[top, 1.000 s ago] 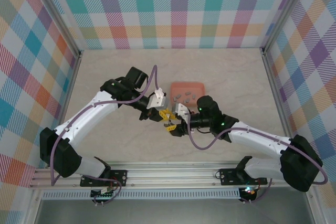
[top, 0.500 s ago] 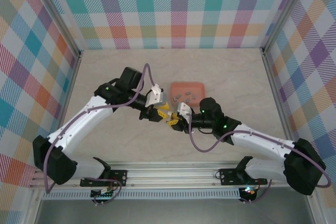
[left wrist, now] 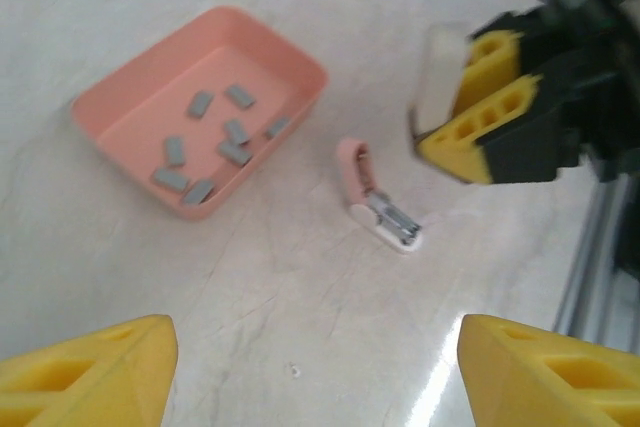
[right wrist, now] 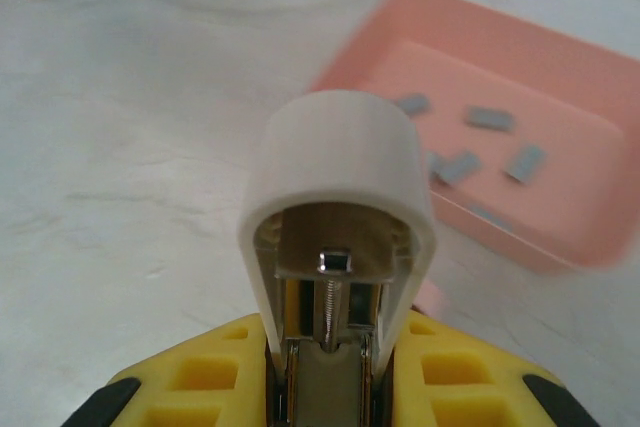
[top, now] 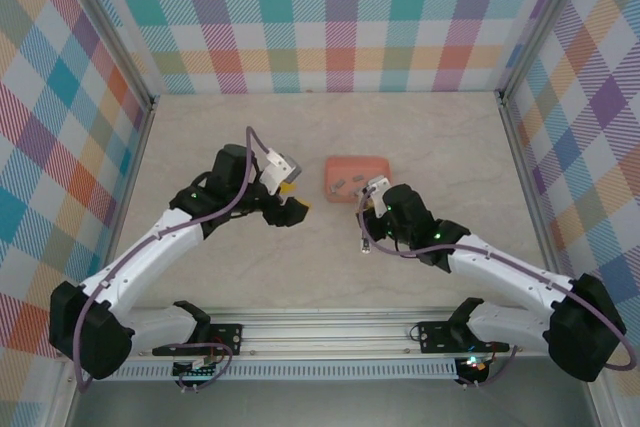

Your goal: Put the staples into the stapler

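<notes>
Pastel plaid walls (top: pixel 340 17) are enclosing a pale marbled table (top: pixel 200 137), and a coral-pink tray (top: pixel 345 164) is sitting near its middle. The staples (left wrist: pixel 235 131), short grey strips, are lying loose inside the tray; eight are countable in the left wrist view. At the tray's near edge the right gripper (right wrist: pixel 335 377) is clamping the stapler (right wrist: pixel 335 177), whose white rounded shell is pointing toward the tray with a metal channel and spring rod showing beneath it. The left gripper (top: pixel 290 202) is hovering left of the tray, apart from it, its yellow fingers (left wrist: pixel 90 367) standing wide with nothing between them. A small pink-and-white piece (left wrist: pixel 378 209) with a metal tongue is lying on the table just off the tray, between the tray and the right gripper.
</notes>
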`<act>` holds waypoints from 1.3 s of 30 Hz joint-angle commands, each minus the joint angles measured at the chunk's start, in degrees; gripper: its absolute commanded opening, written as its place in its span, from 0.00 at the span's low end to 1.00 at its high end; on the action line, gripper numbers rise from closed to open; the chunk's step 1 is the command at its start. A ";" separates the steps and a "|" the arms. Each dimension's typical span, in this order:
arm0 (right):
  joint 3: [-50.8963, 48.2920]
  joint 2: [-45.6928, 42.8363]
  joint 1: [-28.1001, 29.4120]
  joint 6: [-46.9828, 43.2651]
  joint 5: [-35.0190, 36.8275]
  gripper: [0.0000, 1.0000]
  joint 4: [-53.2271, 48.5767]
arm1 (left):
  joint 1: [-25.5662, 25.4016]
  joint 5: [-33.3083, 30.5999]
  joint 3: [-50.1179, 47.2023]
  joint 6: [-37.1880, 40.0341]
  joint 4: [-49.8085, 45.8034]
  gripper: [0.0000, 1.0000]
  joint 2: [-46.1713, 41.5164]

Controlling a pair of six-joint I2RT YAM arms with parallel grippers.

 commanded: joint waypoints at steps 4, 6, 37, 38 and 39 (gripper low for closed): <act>-0.97 1.81 -5.01 11.84 10.04 0.18 -8.06 | 0.66 -11.76 -7.50 -21.07 16.21 0.79 -1.96; -1.08 3.17 -5.57 12.41 10.41 0.18 -7.73 | 0.67 -14.09 -10.57 -24.06 19.57 0.79 -3.32; -1.50 16.06 -5.62 23.39 8.01 0.19 -5.14 | 1.99 -29.54 -15.56 -27.42 16.38 1.00 -10.43; -1.50 16.28 -5.61 23.31 7.71 0.19 -5.14 | 2.00 -29.96 -14.96 -27.09 15.62 1.00 -10.43; -1.53 16.42 -5.52 23.24 7.57 0.19 -5.23 | 1.99 -30.20 -14.32 -26.43 14.87 1.00 -10.44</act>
